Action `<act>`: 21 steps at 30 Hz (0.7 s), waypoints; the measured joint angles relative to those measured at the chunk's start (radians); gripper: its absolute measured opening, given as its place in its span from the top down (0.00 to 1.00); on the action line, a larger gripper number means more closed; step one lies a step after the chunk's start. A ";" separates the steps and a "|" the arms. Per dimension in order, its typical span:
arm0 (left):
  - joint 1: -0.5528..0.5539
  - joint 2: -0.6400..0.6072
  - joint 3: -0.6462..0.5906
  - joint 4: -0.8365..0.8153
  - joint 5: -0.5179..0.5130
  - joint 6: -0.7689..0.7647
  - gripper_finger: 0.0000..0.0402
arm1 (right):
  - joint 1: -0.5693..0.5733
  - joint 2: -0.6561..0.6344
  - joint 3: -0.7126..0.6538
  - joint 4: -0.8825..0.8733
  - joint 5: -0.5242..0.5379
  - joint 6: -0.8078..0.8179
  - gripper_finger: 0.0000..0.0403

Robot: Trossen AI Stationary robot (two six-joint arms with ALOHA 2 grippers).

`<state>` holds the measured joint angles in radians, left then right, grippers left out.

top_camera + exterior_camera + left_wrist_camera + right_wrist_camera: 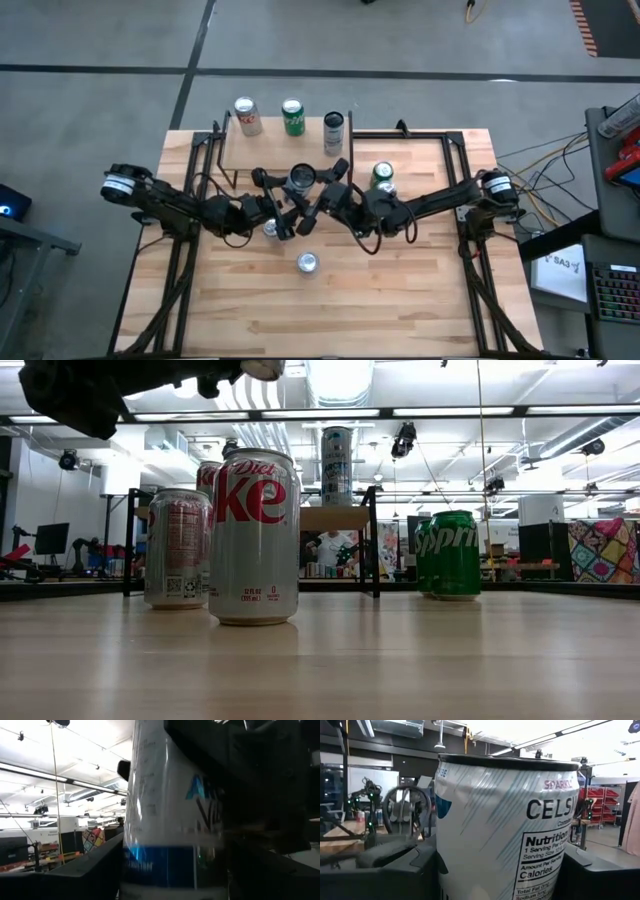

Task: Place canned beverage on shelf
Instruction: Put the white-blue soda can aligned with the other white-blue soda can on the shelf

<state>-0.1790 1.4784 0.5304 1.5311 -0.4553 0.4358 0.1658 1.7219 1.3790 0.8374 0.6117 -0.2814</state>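
The canned beverage is a tall slim white can with pale diagonal stripes, a blue band and black "CELSIUS" lettering with a nutrition panel. It is held up in the air over the middle of the table, just in front of the shelf and not on it. The two arms meet at this can. The left gripper comes to it from the left side and the right gripper from the right side. In the right wrist view the can stands upright between the two dark fingers, and they lie close against its sides, about as wide as the can. In the left wrist view it also fills the space between that arm's fingers. I cannot tell which pair is really pressing and carrying the can, or if both are. On the shelf I count three cans in one row: a Diet Coke can, a green can and a dark-topped can. On the table top there are four more: a green Sprite can beside the right arm, a second can right next to it, a silver can alone near the middle, and another silver can partly hidden under the left gripper. Together with the lifted one, that makes eight cans, one shelf and two grippers.
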 joint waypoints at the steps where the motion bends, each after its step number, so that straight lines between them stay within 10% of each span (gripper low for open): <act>1: -0.002 0.000 0.000 -0.003 -0.005 0.001 0.25 | 0.000 -0.001 0.004 -0.002 0.004 -0.007 0.42; 21: -0.048 -0.180 -0.003 -0.291 -0.214 0.105 0.24 | -0.007 -0.101 0.190 -0.633 0.097 0.108 0.42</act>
<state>-0.2269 1.2985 0.5270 1.2400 -0.6695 0.5407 0.1584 1.6214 1.5693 0.2044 0.7085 -0.1729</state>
